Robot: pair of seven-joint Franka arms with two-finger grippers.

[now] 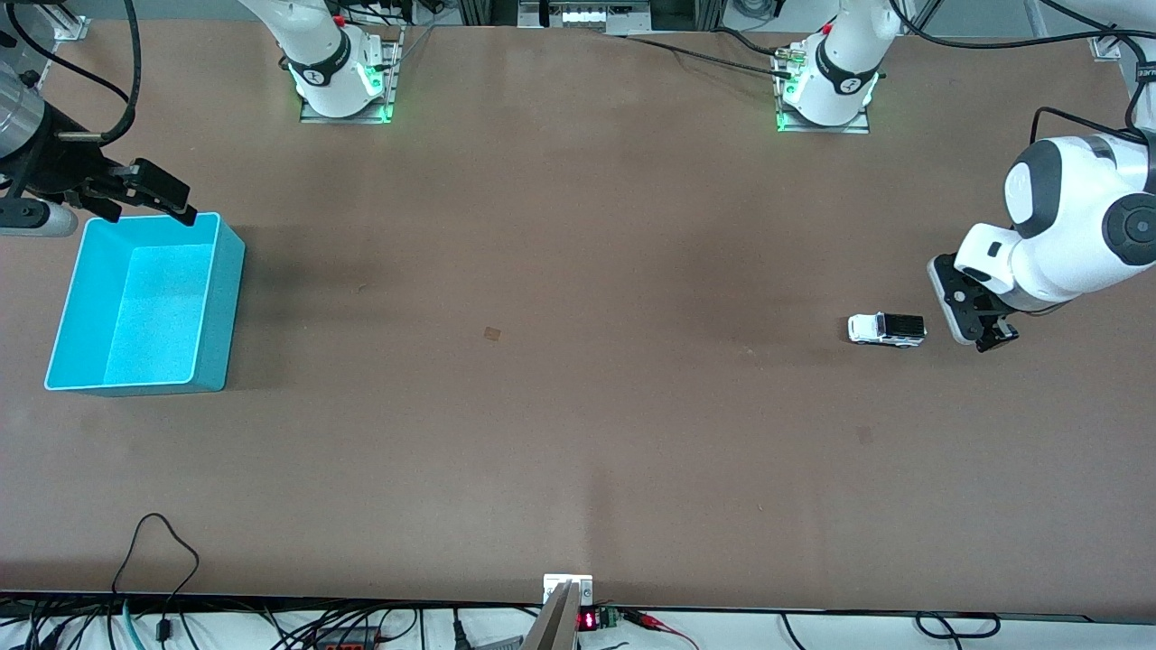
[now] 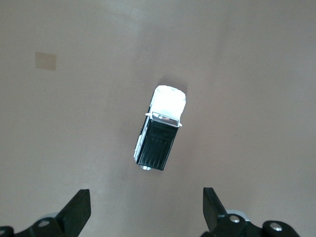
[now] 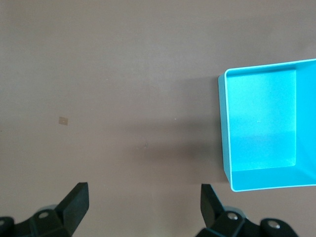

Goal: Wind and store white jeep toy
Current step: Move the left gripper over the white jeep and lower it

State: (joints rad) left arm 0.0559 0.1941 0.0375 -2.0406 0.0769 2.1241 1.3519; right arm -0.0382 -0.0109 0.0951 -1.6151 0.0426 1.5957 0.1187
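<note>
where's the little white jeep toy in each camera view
Front view: the small boxy white jeep toy with a black roof sits on the brown table toward the left arm's end, beside the left hand.
Left wrist view: it lies mid-picture, ahead of the open fingers.
Right wrist view: not in it.
Shared landmark: a small pale square patch on the tabletop.

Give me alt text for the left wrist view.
A white jeep toy with a black roof sits on the bare brown table, untouched. The left tool hangs above it, fingers spread wide apart.
</note>
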